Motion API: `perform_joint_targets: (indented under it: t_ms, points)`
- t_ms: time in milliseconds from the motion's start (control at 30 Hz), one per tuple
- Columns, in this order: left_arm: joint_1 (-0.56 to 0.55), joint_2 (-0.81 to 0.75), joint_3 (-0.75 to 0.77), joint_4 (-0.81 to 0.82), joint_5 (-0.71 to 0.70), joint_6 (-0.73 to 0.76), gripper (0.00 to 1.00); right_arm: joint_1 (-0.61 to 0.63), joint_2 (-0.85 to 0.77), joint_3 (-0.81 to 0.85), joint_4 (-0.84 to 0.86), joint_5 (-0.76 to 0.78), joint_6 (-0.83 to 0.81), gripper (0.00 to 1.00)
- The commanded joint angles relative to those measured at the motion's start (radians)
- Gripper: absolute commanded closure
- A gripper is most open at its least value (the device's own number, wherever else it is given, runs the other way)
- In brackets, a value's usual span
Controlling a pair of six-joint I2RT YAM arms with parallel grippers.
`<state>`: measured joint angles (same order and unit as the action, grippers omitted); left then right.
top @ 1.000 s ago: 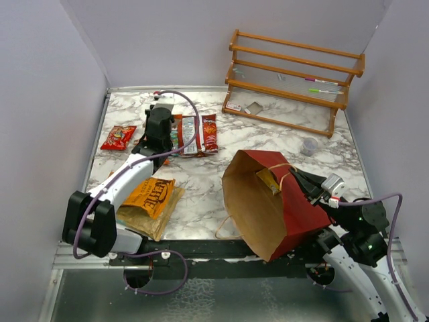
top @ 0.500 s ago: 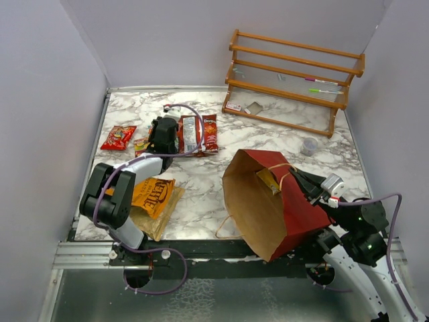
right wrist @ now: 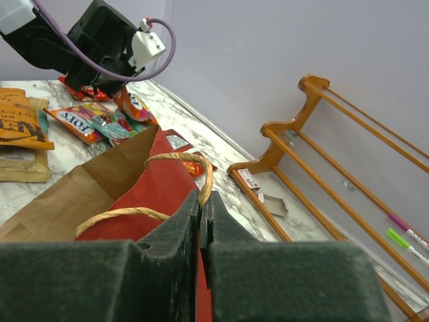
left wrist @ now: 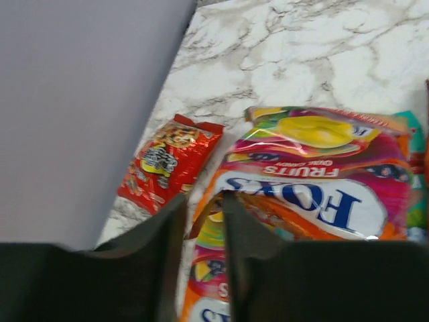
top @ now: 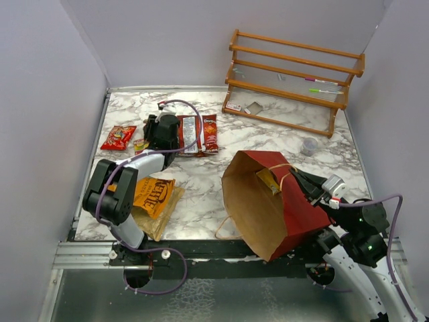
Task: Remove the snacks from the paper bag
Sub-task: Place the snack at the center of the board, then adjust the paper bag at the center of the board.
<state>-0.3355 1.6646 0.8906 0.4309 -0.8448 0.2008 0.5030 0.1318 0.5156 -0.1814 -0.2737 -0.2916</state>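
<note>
Counting snacks [top: 198, 133]: we see several out, far left | one packet [top: 267, 180] yet inside bag [top: 298, 204] | left gripper [left wrist: 204, 204] slightly parted over candy [left wrist: 315, 194] | right gripper [right wrist: 201, 201] pinching bag handle

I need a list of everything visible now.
paper bag: 1, red outside, brown inside, near right
chip bag: 1, orange, near left
tan packet: 1, tan, under chip bag
small packet: 1, red, far left
candy packets: 2, pink-orange, below left gripper
red packets: 2, red, far centre
wooden rack: 1, orange, far right
clear cup: 1, clear, near rack
left gripper: 1, black, open above candy packets
right gripper: 1, black, shut on paper bag handle
</note>
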Motion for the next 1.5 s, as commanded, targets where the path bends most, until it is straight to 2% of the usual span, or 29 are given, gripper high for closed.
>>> perform_joint_targets:
  t_ms: [0,33,133,333,667,967,1200,1233,1300,1467]
  points:
    - [-0.009,-0.111,0.032,-0.009,-0.047,-0.086,0.47,0.001,-0.005,-0.01,0.022,0.011,0.011,0.98]
    - [-0.014,-0.139,0.027,-0.01,-0.033,-0.092,0.39,0.002,-0.003,-0.009,0.022,0.011,0.011,0.98]
    - [-0.029,-0.247,-0.003,0.012,0.007,-0.124,0.29,0.001,0.007,-0.012,0.021,0.011,0.011,0.98]
    - [-0.079,-0.43,-0.039,0.036,0.189,-0.155,0.23,0.001,0.022,-0.014,0.016,0.002,0.009,0.98]
    - [-0.292,-0.555,-0.1,0.116,0.412,-0.023,0.22,0.002,0.032,-0.015,0.013,0.017,0.012,0.98]
    - [-0.375,-0.613,-0.138,0.134,0.568,0.084,0.21,0.002,0.034,-0.015,0.014,0.008,0.012,0.98]
    - [-0.458,-0.633,-0.112,0.039,0.743,0.079,0.21,0.001,0.029,-0.019,0.023,-0.011,0.012,0.98]
    - [-0.466,-0.634,-0.098,0.0,0.798,0.081,0.2,0.002,0.03,-0.019,0.026,-0.014,0.012,0.98]
    - [-0.478,-0.635,-0.079,-0.073,0.904,0.081,0.06,0.002,0.032,-0.017,0.026,-0.021,0.012,0.98]
    - [-0.511,-0.692,-0.124,-0.099,1.024,-0.018,0.05,0.002,0.02,-0.02,0.025,-0.023,0.009,0.98]
